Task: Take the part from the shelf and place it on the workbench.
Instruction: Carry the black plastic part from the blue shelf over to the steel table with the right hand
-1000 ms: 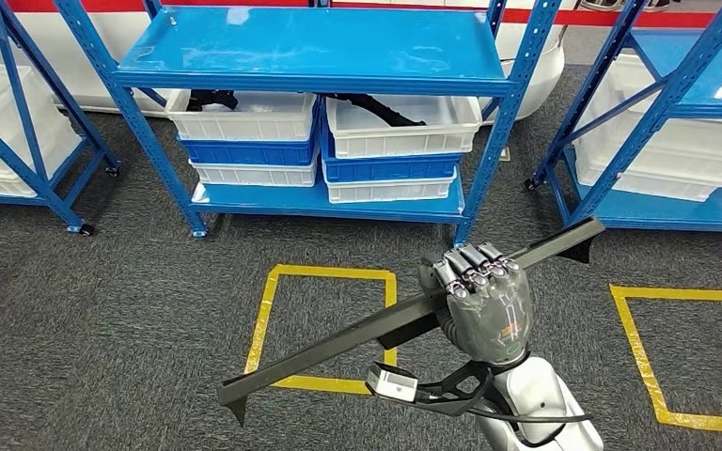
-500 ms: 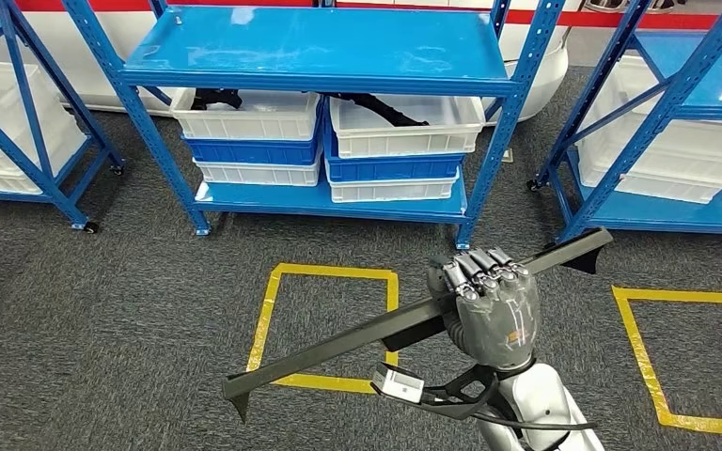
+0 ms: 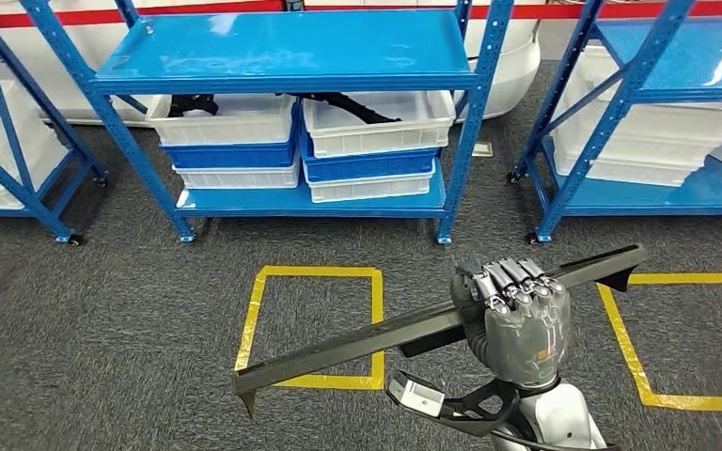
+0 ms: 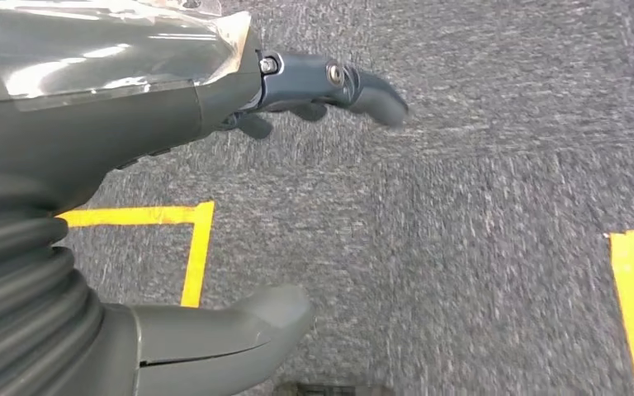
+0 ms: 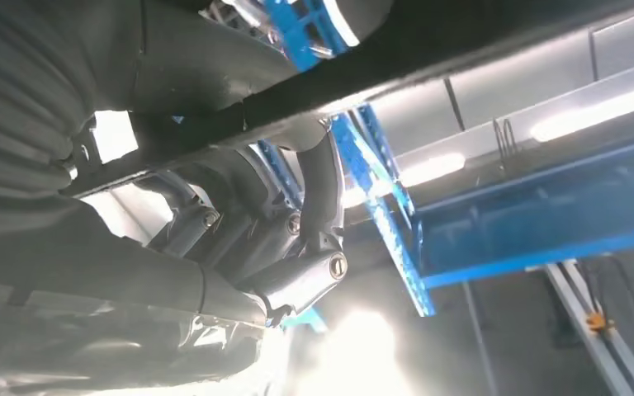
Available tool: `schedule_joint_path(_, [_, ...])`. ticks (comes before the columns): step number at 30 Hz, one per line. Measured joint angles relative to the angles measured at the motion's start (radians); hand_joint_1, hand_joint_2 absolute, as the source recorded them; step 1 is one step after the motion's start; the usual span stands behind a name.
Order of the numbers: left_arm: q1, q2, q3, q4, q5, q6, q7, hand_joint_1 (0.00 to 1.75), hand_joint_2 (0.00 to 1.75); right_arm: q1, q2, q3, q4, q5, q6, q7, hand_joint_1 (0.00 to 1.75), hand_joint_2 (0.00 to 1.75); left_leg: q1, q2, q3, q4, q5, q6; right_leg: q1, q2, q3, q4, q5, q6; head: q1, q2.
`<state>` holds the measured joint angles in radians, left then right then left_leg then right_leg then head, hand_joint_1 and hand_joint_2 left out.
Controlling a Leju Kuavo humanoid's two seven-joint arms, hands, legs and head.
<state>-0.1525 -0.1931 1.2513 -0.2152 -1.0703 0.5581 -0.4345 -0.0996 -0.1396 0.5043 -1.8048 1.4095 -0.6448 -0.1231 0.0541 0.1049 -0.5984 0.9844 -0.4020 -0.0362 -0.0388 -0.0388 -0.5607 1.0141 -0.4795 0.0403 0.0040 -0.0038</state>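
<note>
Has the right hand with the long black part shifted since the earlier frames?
Yes. The right hand holding the long black part now sits further right of the yellow floor square, though the camera has also turned.

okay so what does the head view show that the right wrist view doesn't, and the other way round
Head view alone: the whole long black part from end to end, tilted across the right hand; the yellow floor squares; the grey carpet; and white and blue bins stacked on the blue shelf.

Right wrist view alone: the underside of the grip, with fingers curled up around the part, plus bright ceiling lights behind.

Both share: the right hand gripping the black part, and blue shelf framing.
</note>
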Motion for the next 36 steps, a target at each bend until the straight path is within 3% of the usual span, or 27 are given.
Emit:
schedule_joint_path(2, [0.000,0.001,0.000,0.000,-0.001,0.001,0.000,0.00,1.75,0.005,0.002,-0.002,-0.005,0.004,-0.001,-0.001,1.75,1.75,0.006,-0.030,-0.013,0.042,-0.046,-0.004,-0.001,0.020,-0.002,0.000,0.011,-0.019,-0.011,0.000])
schedule_joint_path(4, [0.002,0.003,0.000,0.000,-0.002,0.001,0.000,0.00,1.75,0.008,0.005,-0.003,-0.008,0.008,-0.001,-0.001,1.75,1.75,0.003,-0.083,-0.060,0.167,-0.139,-0.002,0.003,0.039,-0.009,0.000,0.021,-0.034,-0.024,0.000])
schedule_joint_path(6, [0.003,0.003,0.000,0.000,-0.001,0.001,0.000,0.00,1.75,0.012,0.007,-0.004,-0.008,0.011,-0.001,-0.001,1.75,1.75,-0.006,-0.101,-0.104,0.288,-0.201,0.008,0.014,0.061,-0.018,0.000,0.028,-0.041,-0.032,0.000])
schedule_joint_path(7, [0.003,0.004,0.000,0.000,-0.001,0.001,0.000,0.00,1.75,0.014,0.007,-0.004,-0.008,0.012,-0.001,-0.001,1.75,1.75,-0.010,-0.104,-0.105,0.303,-0.203,0.016,0.018,0.073,-0.022,0.000,0.031,-0.042,-0.033,0.000])
schedule_joint_path(8, [0.004,0.004,0.000,0.000,-0.001,0.001,0.000,0.00,1.75,0.016,0.007,-0.004,-0.009,0.013,-0.001,-0.001,1.75,1.75,-0.015,-0.108,-0.086,0.279,-0.188,0.026,0.023,0.087,-0.025,0.001,0.035,-0.042,-0.034,0.000])
schedule_joint_path(10, [0.004,0.005,0.000,0.000,-0.001,0.001,-0.001,0.00,1.75,0.017,0.007,-0.005,-0.012,0.014,-0.001,0.000,1.75,1.75,-0.023,-0.142,-0.007,0.152,-0.138,0.049,0.027,0.113,-0.029,0.001,0.042,-0.038,-0.035,0.000])
schedule_joint_path(12, [0.005,0.005,0.000,0.000,-0.001,0.001,-0.003,0.00,1.75,0.017,0.008,-0.006,-0.016,0.015,-0.001,0.002,1.75,1.75,-0.032,-0.181,0.050,0.056,-0.106,0.064,0.032,0.135,-0.032,0.001,0.048,-0.032,-0.034,0.000])
schedule_joint_path(13, [0.005,0.006,0.000,0.000,-0.001,0.002,-0.004,0.00,1.75,0.018,0.008,-0.006,-0.019,0.016,-0.001,0.003,1.75,1.75,-0.037,-0.187,0.059,0.040,-0.102,0.066,0.033,0.145,-0.034,0.000,0.052,-0.028,-0.032,0.000])
schedule_joint_path(15, [0.004,0.003,-0.001,0.000,-0.001,0.003,-0.006,0.00,1.75,0.023,0.008,-0.009,-0.024,0.019,-0.001,0.004,1.75,1.75,-0.042,-0.163,0.062,0.033,-0.091,0.070,0.035,0.164,-0.041,-0.003,0.060,-0.015,-0.031,0.000])
schedule_joint_path(17, [0.002,0.001,-0.001,0.000,-0.001,0.006,-0.009,0.00,1.75,0.028,0.008,-0.012,-0.031,0.023,-0.001,0.006,1.75,1.75,-0.041,-0.137,0.062,0.017,-0.074,0.081,0.039,0.137,-0.065,0.024,0.044,-0.011,-0.026,0.000])
schedule_joint_path(19, [0.003,0.000,-0.001,0.000,0.000,0.009,-0.014,0.00,1.75,0.031,0.008,-0.014,-0.035,0.027,0.000,0.008,1.75,1.75,-0.042,-0.109,0.056,0.008,-0.063,0.089,0.040,0.081,-0.116,0.126,-0.014,-0.017,-0.018,0.000])
schedule_joint_path(20, [0.005,0.000,-0.001,0.000,0.000,0.009,-0.016,0.00,1.75,0.033,0.008,-0.014,-0.036,0.028,0.000,0.009,1.75,1.75,-0.044,-0.093,0.051,0.008,-0.060,0.091,0.038,0.064,-0.146,0.197,-0.048,-0.017,-0.014,0.000])
schedule_joint_path(22, [0.008,-0.001,0.000,0.000,0.000,0.010,-0.017,0.00,1.75,0.038,0.007,-0.015,-0.036,0.030,0.000,0.010,1.75,1.75,-0.046,-0.063,0.044,0.008,-0.057,0.089,0.032,0.051,-0.170,0.278,-0.081,-0.007,-0.011,0.000])
schedule_joint_path(23, [0.009,-0.001,0.000,0.000,0.000,0.010,-0.018,0.00,1.75,0.040,0.007,-0.016,-0.036,0.030,0.000,0.010,1.75,1.75,-0.046,-0.048,0.041,0.009,-0.055,0.088,0.029,0.046,-0.149,0.256,-0.074,0.002,-0.009,0.000])
schedule_joint_path(24, [0.009,-0.001,-0.001,0.000,0.000,0.010,-0.018,0.00,1.75,0.041,0.007,-0.017,-0.036,0.030,0.000,0.011,1.75,1.75,-0.046,-0.035,0.040,0.009,-0.054,0.086,0.026,0.036,-0.106,0.195,-0.057,0.011,-0.007,0.000])
schedule_joint_path(26, [0.009,-0.002,-0.001,0.000,-0.001,0.010,-0.018,0.00,1.75,0.040,0.008,-0.019,-0.037,0.030,0.000,0.011,1.75,1.75,-0.049,-0.011,0.041,0.013,-0.054,0.079,0.026,-0.016,-0.007,0.043,-0.021,0.018,-0.003,0.000])
schedule_joint_path(28, [0.009,-0.003,-0.001,0.000,-0.001,0.011,-0.020,0.00,1.75,0.039,0.008,-0.020,-0.039,0.031,0.000,0.011,1.75,1.75,-0.052,0.009,0.046,0.016,-0.057,0.069,0.031,-0.047,0.029,-0.022,-0.004,0.005,-0.005,0.000])
schedule_joint_path(30, [0.009,-0.003,-0.002,0.000,-0.002,0.013,-0.026,0.00,1.75,0.038,0.009,-0.021,-0.042,0.032,0.000,0.011,1.75,1.75,-0.050,0.027,0.052,0.016,-0.058,0.057,0.031,-0.029,0.025,-0.024,0.007,-0.012,-0.006,0.000])
schedule_joint_path(31, [0.009,-0.003,-0.003,0.000,-0.004,0.015,-0.032,0.00,1.75,0.039,0.009,-0.021,-0.044,0.032,0.000,0.012,1.75,1.75,-0.047,0.020,0.051,0.020,-0.063,0.049,0.026,-0.018,0.025,-0.027,0.012,-0.019,-0.007,0.000])
schedule_joint_path(33, [0.009,-0.004,-0.007,0.000,-0.008,0.019,-0.052,0.00,1.75,0.042,0.009,-0.022,-0.046,0.034,0.000,0.014,1.75,1.75,-0.041,-0.034,0.030,0.074,-0.109,0.035,0.012,0.006,0.023,-0.032,0.026,-0.036,-0.011,0.000])
schedule_joint_path(34, [0.011,-0.004,-0.009,0.000,-0.010,0.023,-0.064,0.00,1.75,0.043,0.010,-0.022,-0.047,0.036,0.000,0.014,1.75,1.75,-0.038,-0.069,0.007,0.130,-0.149,0.029,0.010,0.016,0.019,-0.032,0.031,-0.041,-0.015,0.000])
schedule_joint_path(36, [0.015,-0.004,-0.014,0.000,-0.015,0.035,-0.092,0.00,1.75,0.046,0.012,-0.022,-0.048,0.040,-0.001,0.015,1.75,1.75,-0.035,-0.101,-0.046,0.256,-0.217,0.023,0.010,0.041,0.007,-0.032,0.039,-0.045,-0.020,0.000])
